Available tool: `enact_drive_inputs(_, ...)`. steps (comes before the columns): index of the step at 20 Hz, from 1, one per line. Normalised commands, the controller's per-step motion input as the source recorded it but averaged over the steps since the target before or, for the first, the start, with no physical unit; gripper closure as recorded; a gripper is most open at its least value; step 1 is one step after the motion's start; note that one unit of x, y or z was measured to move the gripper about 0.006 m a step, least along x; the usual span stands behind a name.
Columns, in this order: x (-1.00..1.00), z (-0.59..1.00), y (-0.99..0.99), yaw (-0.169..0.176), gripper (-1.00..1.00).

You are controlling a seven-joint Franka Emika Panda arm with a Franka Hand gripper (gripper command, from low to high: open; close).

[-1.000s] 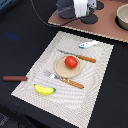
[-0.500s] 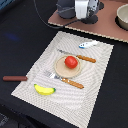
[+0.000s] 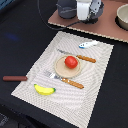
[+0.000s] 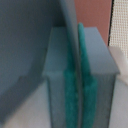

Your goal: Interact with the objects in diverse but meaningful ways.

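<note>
Nearest, a banana [image 3: 44, 90] lies on the striped mat [image 3: 95, 95]; beyond it the tomato [image 3: 71, 62] sits on a round plate [image 3: 61, 69]. Far back, the end effector [image 4: 75, 80] looks clamped on the grey pan's [image 3: 66, 8] rim, seemingly.

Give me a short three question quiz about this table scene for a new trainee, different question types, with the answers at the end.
1. True or false: the tomato sits on the round plate.
2. Which item lies off the placemat, on the dark table?
A. the banana
B. the fish piece
C. the brown-handled tool
3. Fill in: in the wrist view, the gripper has its green pads pressed on a thin grey ____.

Key: 1 true. 2 C. 3 edge, apparently the rim of the grey pan at the back of the exterior view.
</note>
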Motion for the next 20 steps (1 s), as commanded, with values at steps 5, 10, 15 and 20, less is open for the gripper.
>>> enact_drive_inputs(5, 0.22, 0.00, 0.31, 0.000, 1.00)
enact_drive_inputs(10, 0.29, 0.03, 0.34, 0.000, 1.00)
enact_drive_inputs(15, 0.28, 0.02, 0.40, 0.000, 1.00)
enact_drive_inputs(20, 0.31, 0.04, 0.40, 0.000, 1.00)
